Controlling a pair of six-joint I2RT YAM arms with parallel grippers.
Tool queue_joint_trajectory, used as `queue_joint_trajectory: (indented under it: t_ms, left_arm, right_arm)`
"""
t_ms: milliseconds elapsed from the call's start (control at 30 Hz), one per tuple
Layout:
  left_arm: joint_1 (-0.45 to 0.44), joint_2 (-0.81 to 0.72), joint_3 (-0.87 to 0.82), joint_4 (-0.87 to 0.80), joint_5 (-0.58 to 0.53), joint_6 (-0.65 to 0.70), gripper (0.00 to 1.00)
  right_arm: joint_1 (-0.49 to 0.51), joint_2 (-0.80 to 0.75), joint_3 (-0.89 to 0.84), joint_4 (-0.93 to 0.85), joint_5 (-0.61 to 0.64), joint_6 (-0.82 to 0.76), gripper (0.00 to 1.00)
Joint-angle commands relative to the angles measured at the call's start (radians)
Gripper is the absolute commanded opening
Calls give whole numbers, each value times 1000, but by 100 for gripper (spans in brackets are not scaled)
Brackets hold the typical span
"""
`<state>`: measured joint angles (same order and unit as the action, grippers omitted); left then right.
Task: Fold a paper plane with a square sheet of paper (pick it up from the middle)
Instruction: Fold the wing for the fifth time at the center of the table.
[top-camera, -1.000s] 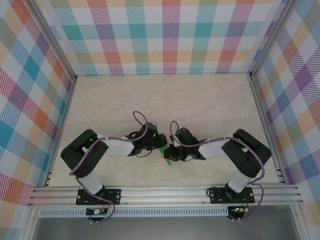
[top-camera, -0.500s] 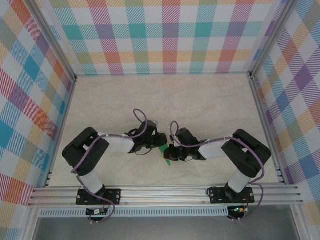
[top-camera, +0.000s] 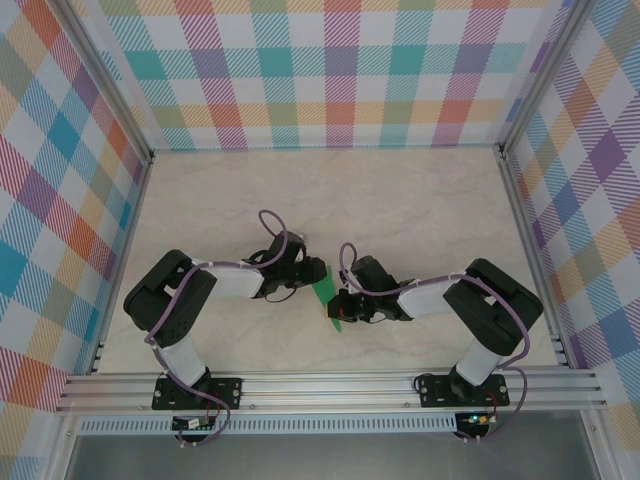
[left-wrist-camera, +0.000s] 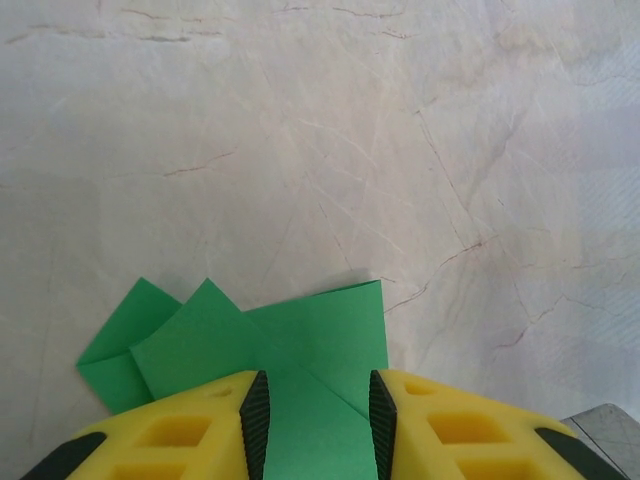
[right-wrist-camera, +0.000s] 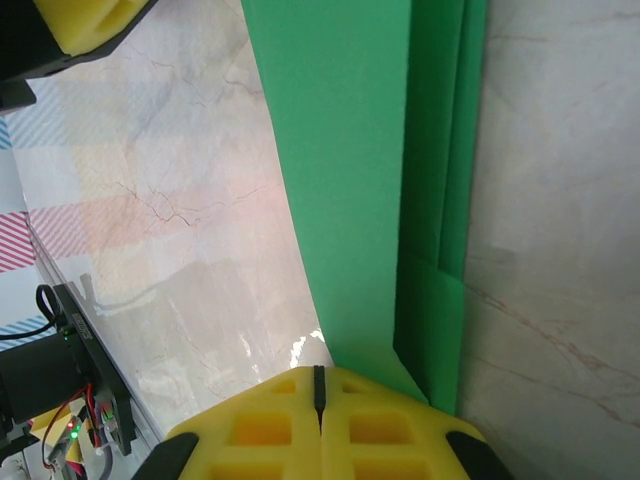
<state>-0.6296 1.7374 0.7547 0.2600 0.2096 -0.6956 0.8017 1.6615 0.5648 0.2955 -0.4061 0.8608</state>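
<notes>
Working from the near edge outward: both arm bases sit on the aluminium rail (top-camera: 330, 388), and the arms reach in to meet just beyond it at mid-table. The right gripper (right-wrist-camera: 320, 370) is closed tight, fingers meeting at a single seam, and the square sheet of paper (right-wrist-camera: 350, 150) leaves its tips and runs away as a long strip. I judge it pinched there by one end. That strip shows at least two lengthwise layers with a stepped edge on one side, so folds are already in. The left gripper (left-wrist-camera: 316, 405) stands opposite with its jaws narrowly apart. Green shows through the gap and spreads wider than it on both sides, so the sheet seems to lie under the fingers, not clamped between them; whether they press on it I cannot tell. Past those fingers the sheet ends in two small pointed flaps to one side and a squarer panel beside them, lying on the table (top-camera: 400, 200). Judgement: roughly mid-task. Picked up, creased several times, no longer a flat square, but already a slim pointed shape. The final lengthwise folds are left to do. Far half of the table bare marble pattern; plaid walls (top-camera: 320, 70) behind.
</notes>
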Motion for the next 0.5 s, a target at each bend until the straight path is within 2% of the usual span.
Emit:
queue_joint_trajectory:
  t_ms: [0, 467]
  left_arm:
    - [60, 41, 15, -25, -62, 46, 35]
    - [128, 41, 63, -71, -26, 72, 35]
  right_arm:
    - [1, 17, -54, -209, 37, -43, 0]
    - [-3, 10, -52, -202, 6, -67, 0]
